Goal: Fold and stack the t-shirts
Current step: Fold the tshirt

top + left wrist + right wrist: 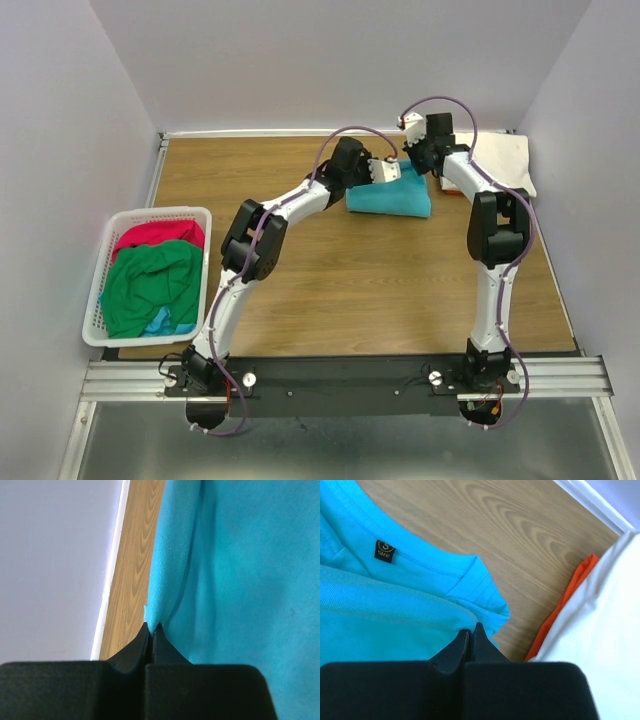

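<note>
A turquoise t-shirt [390, 196] lies partly folded on the wooden table at the back centre. My left gripper [392, 170] is shut on its left edge; in the left wrist view the turquoise cloth [240, 565] rises from the closed tips [151, 627]. At the shirt's right corner near the collar, my right gripper [412, 152] is shut on the turquoise fabric [395, 620], tips [471, 628] pinching a fold. A cream-white t-shirt [505, 160] lies folded at the back right over an orange one [570, 592]. Red [160, 233] and green [155, 280] t-shirts fill the basket.
The white lattice basket [100, 300] stands at the table's left edge. The back wall and a white rail [107, 595] run close behind the turquoise shirt. Bare wood [380, 290] stretches between the arms.
</note>
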Action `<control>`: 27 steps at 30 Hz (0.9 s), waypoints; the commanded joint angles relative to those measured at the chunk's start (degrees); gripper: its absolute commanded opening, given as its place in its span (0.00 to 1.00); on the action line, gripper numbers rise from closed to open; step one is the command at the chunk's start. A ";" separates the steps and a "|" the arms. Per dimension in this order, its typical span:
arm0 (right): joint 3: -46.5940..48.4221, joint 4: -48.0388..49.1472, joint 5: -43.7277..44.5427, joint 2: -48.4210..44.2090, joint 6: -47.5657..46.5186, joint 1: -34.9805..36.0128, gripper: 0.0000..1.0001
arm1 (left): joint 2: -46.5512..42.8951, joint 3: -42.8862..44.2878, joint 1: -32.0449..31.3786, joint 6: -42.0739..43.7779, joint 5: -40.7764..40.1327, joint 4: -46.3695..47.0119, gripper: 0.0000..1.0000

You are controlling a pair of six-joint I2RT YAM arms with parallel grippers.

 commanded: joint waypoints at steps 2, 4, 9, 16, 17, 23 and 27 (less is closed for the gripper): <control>2.15 5.04 7.69 2.40 2.79 -0.54 0.00 | 3.23 4.74 0.47 -2.90 -3.96 2.25 0.00; 1.97 5.66 9.01 2.75 3.13 -0.54 0.00 | 3.85 5.45 0.55 -3.52 -4.75 2.96 0.00; 0.31 6.28 7.44 1.71 2.87 -0.46 0.00 | 3.42 5.37 0.47 -4.58 -5.99 4.98 0.00; -11.54 6.10 -4.95 -11.71 -1.68 -0.54 0.00 | -10.28 -13.68 0.47 0.60 -0.91 13.50 0.00; -13.56 6.10 -6.09 -13.49 -1.87 -0.46 0.00 | -12.21 -15.97 0.38 1.22 0.59 13.86 0.00; -26.14 2.86 -12.60 -25.88 -2.05 -0.54 0.00 | -26.46 -33.29 -0.06 1.93 8.86 15.00 0.00; -33.35 -2.31 -15.77 -35.55 -2.48 -0.28 0.00 | -34.28 -42.96 -0.50 -0.97 11.58 15.53 0.00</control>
